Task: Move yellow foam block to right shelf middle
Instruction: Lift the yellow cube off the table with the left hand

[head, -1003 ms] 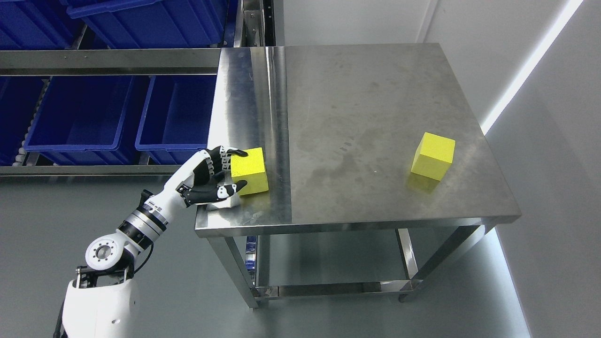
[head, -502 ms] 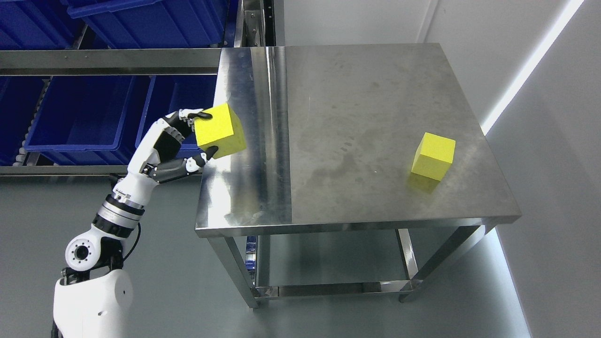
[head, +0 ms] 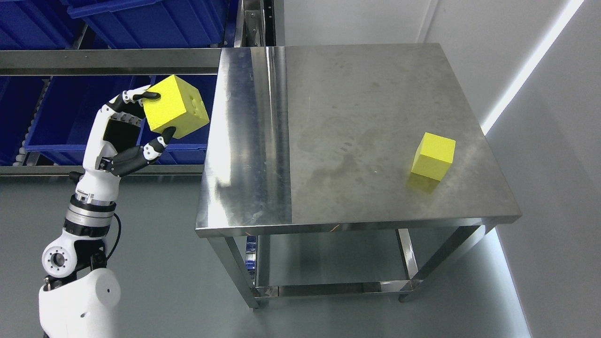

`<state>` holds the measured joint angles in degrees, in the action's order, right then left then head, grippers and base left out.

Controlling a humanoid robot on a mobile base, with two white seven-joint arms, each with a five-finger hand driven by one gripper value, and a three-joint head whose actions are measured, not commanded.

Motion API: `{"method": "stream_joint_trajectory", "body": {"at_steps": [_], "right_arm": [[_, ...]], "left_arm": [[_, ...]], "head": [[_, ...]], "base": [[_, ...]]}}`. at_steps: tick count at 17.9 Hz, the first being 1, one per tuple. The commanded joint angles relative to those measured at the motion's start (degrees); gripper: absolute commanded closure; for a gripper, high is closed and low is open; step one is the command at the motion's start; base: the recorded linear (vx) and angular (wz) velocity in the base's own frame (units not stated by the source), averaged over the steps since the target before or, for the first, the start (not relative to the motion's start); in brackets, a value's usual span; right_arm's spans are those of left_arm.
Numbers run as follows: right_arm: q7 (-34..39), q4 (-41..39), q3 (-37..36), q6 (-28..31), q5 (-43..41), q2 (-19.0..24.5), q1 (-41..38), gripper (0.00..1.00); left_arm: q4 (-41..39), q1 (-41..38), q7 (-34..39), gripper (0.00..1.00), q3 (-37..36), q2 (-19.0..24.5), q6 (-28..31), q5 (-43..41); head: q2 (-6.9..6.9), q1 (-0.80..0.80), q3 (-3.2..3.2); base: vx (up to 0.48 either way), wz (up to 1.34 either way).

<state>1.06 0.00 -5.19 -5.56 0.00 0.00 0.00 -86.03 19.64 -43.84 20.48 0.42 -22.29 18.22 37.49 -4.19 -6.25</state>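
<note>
Yellow foam block (head: pixel 174 106) pinched between left hand (head: pixel 123 136) fingers (head: pixel 141 96); airborne

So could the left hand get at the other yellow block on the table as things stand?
Probably not: the left hand is shut on a yellow foam block left of the table, while the other yellow block sits near the table's far right edge.

Blue bins (head: pixel 84 117) cut by left edge; block's (head: pixel 174 105) hand-side face hidden.
</note>
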Motion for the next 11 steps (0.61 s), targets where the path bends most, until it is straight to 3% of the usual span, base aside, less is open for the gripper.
{"method": "stream_joint_trajectory", "body": {"at_steps": [1, 11], "right_arm": [[0.00, -1.00, 0.00, 0.02, -0.09, -1.00, 0.17, 0.00], [0.00, -1.00, 0.00, 0.02, -0.09, -1.00, 0.17, 0.00]], "left_arm": [[-1.69, -0.21, -0.02, 0.87, 4.39, 0.58, -0.12, 1.20], [-2.39, -1.79, -0.11, 0.87, 4.75, 0.58, -0.12, 1.20]], "head": [[0.00, 0.00, 0.00], [0.00, 0.00, -0.01]], "base": [[0.000, 0.00], [0.002, 0.00]]}}
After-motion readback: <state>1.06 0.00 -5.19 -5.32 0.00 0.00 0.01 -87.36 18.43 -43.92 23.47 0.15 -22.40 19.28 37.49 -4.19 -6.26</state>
